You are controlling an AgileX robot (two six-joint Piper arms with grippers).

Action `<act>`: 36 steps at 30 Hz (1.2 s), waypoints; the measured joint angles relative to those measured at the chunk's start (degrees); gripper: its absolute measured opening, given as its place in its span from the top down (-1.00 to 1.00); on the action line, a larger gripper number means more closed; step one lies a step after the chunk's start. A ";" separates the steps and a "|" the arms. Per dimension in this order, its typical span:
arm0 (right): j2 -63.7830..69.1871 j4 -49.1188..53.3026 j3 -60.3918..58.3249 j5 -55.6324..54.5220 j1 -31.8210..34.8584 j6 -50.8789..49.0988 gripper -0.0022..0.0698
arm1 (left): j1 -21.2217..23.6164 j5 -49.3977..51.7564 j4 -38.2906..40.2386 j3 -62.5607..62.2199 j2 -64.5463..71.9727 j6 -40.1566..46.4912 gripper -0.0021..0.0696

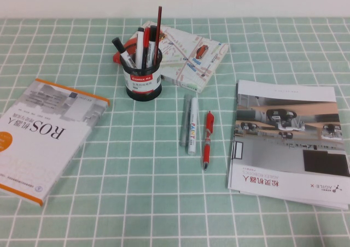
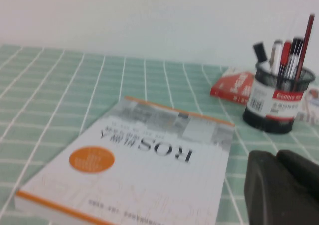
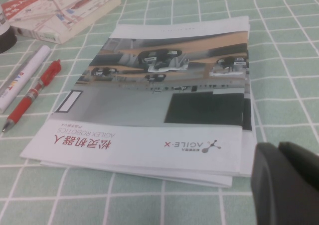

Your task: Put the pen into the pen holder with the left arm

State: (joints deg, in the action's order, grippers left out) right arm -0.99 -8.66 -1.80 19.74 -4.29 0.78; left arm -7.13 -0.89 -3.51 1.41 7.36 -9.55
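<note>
The pen (image 1: 158,24), thin and dark red, stands tilted in the pen holder (image 1: 143,80), its tip rising above the other markers packed there. The holder is a black mesh cup with a white barcode label under a red band whose print is too small to read; it stands on the green checked tablecloth (image 1: 136,203), touching a map-printed box (image 1: 191,58) behind it.

At the left lies a white book (image 1: 44,135) titled "ROS", with an orange circle and orange edge. At the right lies a brochure (image 1: 287,143) marked "AGILE·X" with red Chinese characters. Between them, just in front of the holder, lie 3 tools side by side: a grey pen (image 1: 185,121), a white marker (image 1: 192,125) lettered "PAINT", and a red clicker pen (image 1: 208,140).

The left gripper (image 2: 281,187) hangs well above the table beside the ROS book, fingers pressed together, holding nothing. The right gripper (image 3: 286,182) hovers near the brochure's corner; its fingers are closed too.
</note>
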 joint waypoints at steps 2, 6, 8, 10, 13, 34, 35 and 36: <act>0.00 0.00 0.00 0.00 0.00 0.00 1.00 | 0.00 3.19 -0.13 0.15 -1.79 -0.26 0.95; 0.00 0.00 0.00 0.00 0.00 0.00 1.00 | 0.00 10.56 -0.27 0.15 -5.67 -1.49 0.95; 0.00 0.00 0.00 0.00 0.00 0.00 1.00 | 0.00 14.03 -0.27 0.15 -7.22 -1.73 0.95; 0.00 0.00 0.00 0.00 0.00 0.00 1.00 | 0.00 17.97 -0.27 0.15 -7.80 -1.87 0.95; 0.00 0.00 0.00 0.00 0.00 0.00 1.00 | 0.00 21.50 -0.27 0.15 -7.84 -1.91 0.95; 0.00 0.00 0.00 0.00 0.00 0.00 1.00 | 0.00 22.56 2.14 -0.06 -7.84 4.66 0.95; 0.00 0.00 0.00 0.00 0.00 0.00 1.00 | 0.00 22.56 2.25 -0.06 -7.84 4.74 0.95; 0.00 0.00 0.00 0.00 0.00 0.00 1.00 | 0.00 22.56 2.25 -0.13 -7.84 4.74 0.95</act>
State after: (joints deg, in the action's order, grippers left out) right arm -0.99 -8.66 -1.80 19.74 -4.29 0.78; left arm -7.13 21.67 -1.26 1.27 -0.48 -4.80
